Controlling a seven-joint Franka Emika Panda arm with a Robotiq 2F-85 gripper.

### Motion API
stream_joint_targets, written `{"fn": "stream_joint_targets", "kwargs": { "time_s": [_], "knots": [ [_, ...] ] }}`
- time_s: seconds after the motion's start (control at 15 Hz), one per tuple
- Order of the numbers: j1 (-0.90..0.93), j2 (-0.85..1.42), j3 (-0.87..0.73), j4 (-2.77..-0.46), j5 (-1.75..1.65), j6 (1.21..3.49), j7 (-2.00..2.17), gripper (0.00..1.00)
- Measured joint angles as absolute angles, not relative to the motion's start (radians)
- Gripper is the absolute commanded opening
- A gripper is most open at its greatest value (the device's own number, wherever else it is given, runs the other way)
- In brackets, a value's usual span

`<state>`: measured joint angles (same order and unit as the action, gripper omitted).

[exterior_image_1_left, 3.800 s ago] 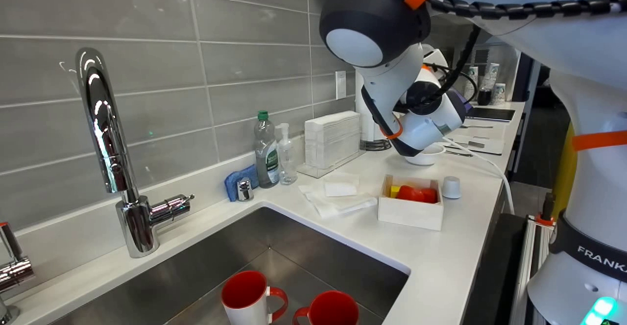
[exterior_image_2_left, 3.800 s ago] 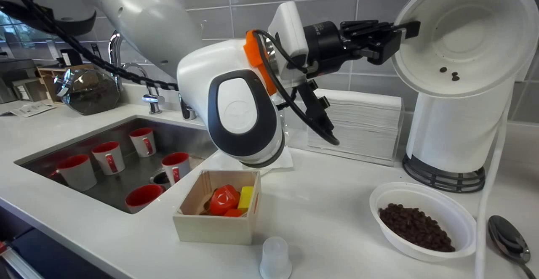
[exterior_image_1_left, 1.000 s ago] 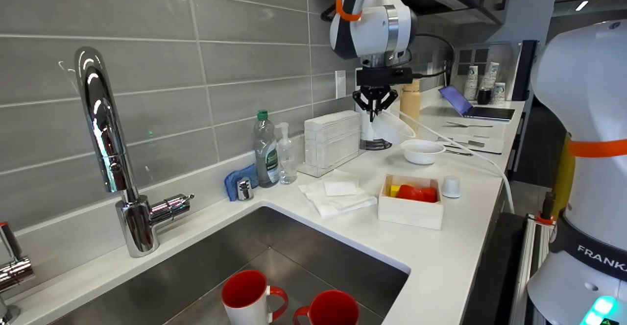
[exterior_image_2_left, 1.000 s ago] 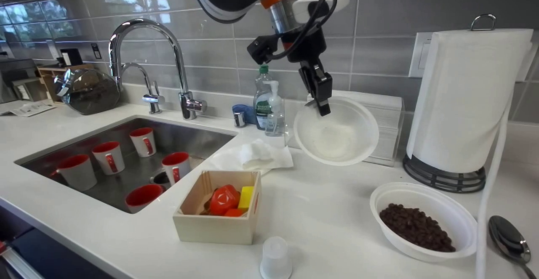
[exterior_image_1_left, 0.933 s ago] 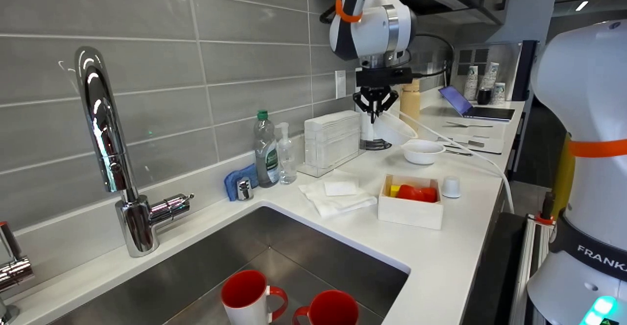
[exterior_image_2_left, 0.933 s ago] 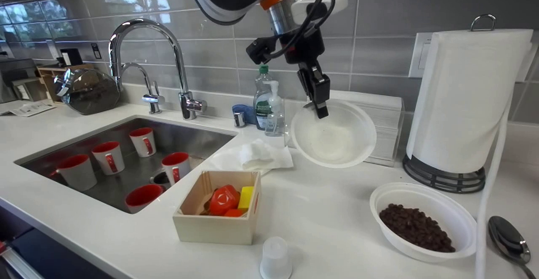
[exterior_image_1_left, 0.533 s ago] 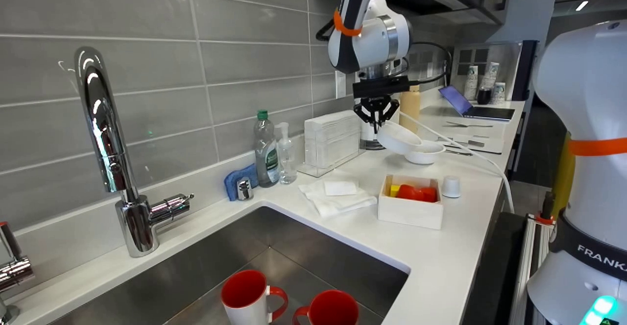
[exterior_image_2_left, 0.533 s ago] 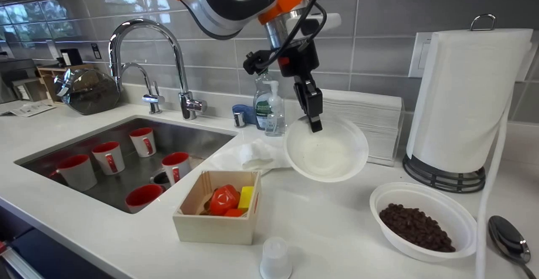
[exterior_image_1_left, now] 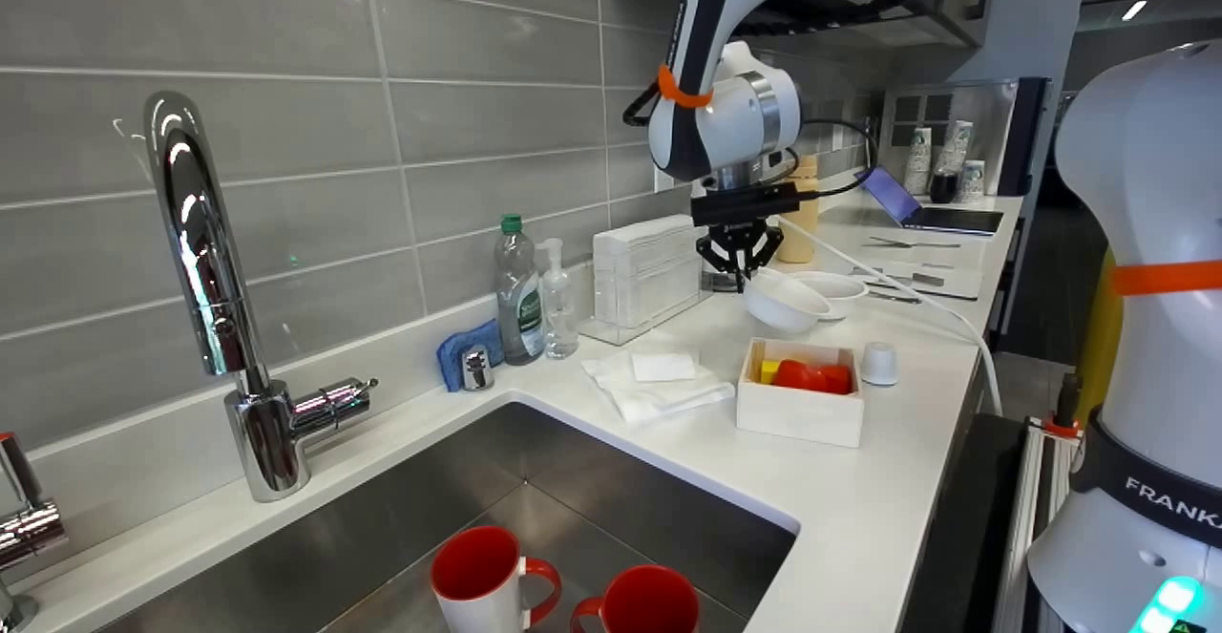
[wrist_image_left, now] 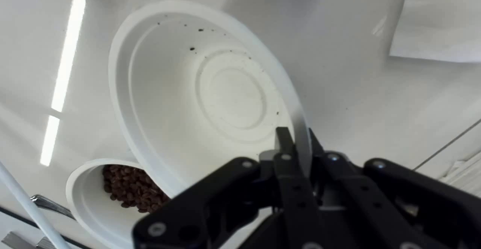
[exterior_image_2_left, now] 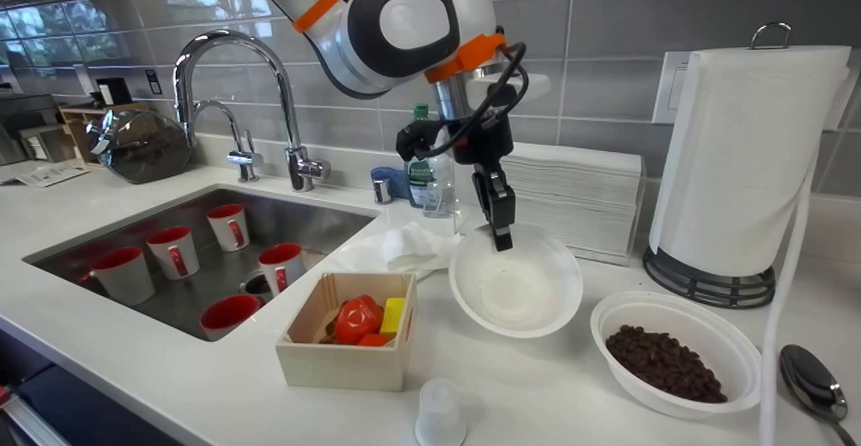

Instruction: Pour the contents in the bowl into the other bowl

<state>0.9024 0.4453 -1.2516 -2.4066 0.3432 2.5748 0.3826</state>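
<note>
Tool (wrist_image_left: 299,144) clamped on the white bowl (exterior_image_2_left: 521,288), jaws brought close together on its rim, one inside the wall, one outside. White bowl tilted, gripped edge higher, hollow side turned to the camera in an exterior view. There it sits between the wooden box (exterior_image_2_left: 336,367) and the other bowl (exterior_image_2_left: 723,345); can't tell if its underside touches the tabletop (exterior_image_2_left: 525,392). Wrist view shows a few dark specks (wrist_image_left: 192,49) on its inner wall and base.

Other bowl also white, upright on the tabletop, with a heap of dark brown pieces (exterior_image_2_left: 662,362) in it. Narrow gap between the two bowls in that exterior view; in the wrist view the white bowl partly covers the other bowl.

Wooden box: red item (exterior_image_2_left: 358,318) and yellow block (exterior_image_2_left: 392,316) inside. Small white cup (exterior_image_2_left: 440,412) upside down near it. Spoon (exterior_image_2_left: 814,382) just beside the other bowl, white cord (exterior_image_2_left: 769,338) running down between them as seen. Toward the wall: paper towel roll (exterior_image_2_left: 746,163), napkin stack (exterior_image_2_left: 578,190), green-capped bottle (exterior_image_1_left: 519,299), pump bottle (exterior_image_1_left: 558,304). Loose napkins (exterior_image_1_left: 659,399) lie near the sink (exterior_image_1_left: 649,499); red-and-white mugs (exterior_image_2_left: 165,257) stand in it.
</note>
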Motion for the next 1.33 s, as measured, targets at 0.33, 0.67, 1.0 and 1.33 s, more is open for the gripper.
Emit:
{"fn": "stream_joint_targets", "kwargs": {
  "time_s": [0.33, 0.67, 1.0, 1.33],
  "knots": [
    [0.685, 0.434, -1.040, -2.383, 0.276, 2.594, 0.441, 0.32],
    [0.492, 0.426, -0.843, -2.350, 0.198, 2.604, 0.518, 0.76],
    [0.336, 0.360, -0.702, -2.295, 0.136, 2.598, 0.567, 1.00],
    [0.217, 0.276, -0.658, -2.205, -0.047, 2.499, 0.663, 1.00]
  ]
}}
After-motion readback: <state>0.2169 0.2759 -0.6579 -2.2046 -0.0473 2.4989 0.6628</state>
